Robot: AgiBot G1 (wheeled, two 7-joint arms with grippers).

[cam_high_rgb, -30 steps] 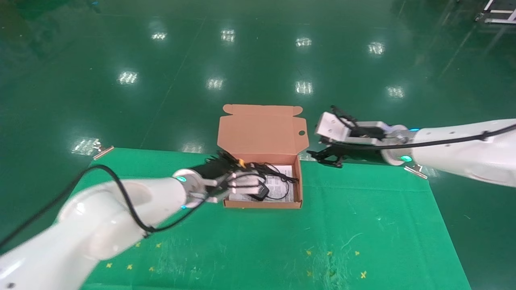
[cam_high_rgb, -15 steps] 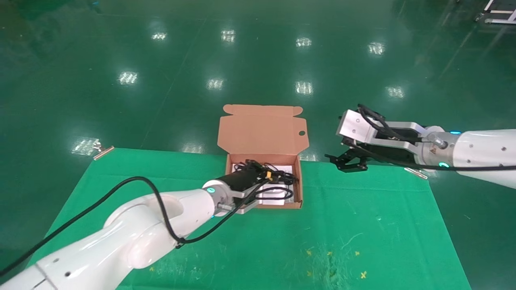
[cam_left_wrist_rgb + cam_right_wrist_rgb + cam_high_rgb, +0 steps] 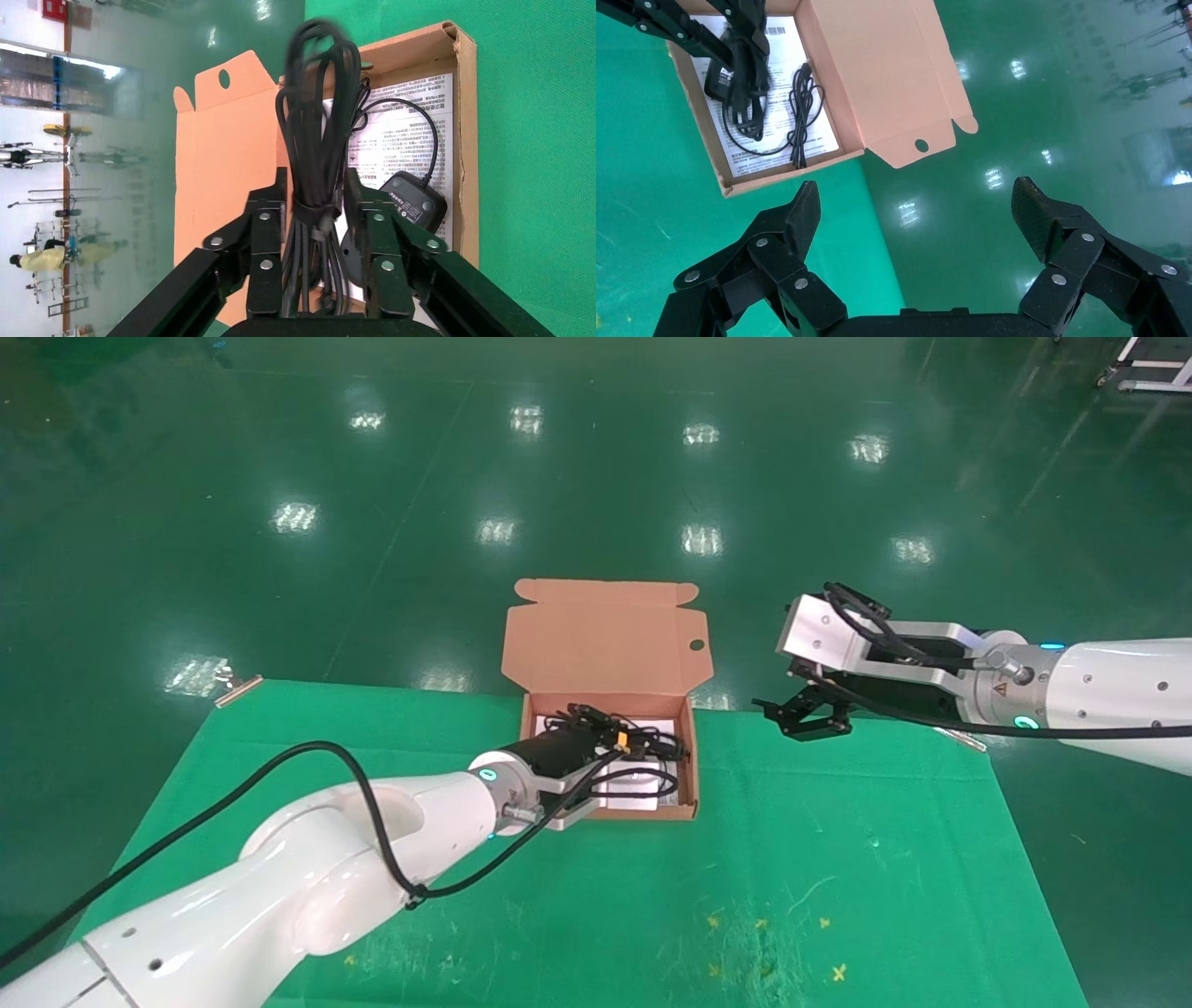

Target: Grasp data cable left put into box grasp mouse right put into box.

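The salmon-orange box (image 3: 605, 635) stands open at the far middle of the green mat, lid up. My left gripper (image 3: 610, 740) hangs over the box, shut on the data cable (image 3: 316, 133), a long black bundle tied with a strap that stands up between the fingers (image 3: 266, 210). The mouse (image 3: 413, 200) lies inside the box on the white printed sheet (image 3: 407, 119), label side up, with its thin cord (image 3: 800, 112) looped beside it. My right gripper (image 3: 806, 717) is open and empty, apart from the box, to the right of it, above the mat's far edge.
The green mat (image 3: 652, 896) covers the table; beyond its far edge is glossy green floor (image 3: 596, 477). Small yellow marks (image 3: 764, 924) dot the mat near the front. Metal clips (image 3: 237, 686) hold the mat's far corners.
My left arm has swung from the box's left edge to above its inside, carrying the cable. The right gripper has drawn back to the right, away from the box.
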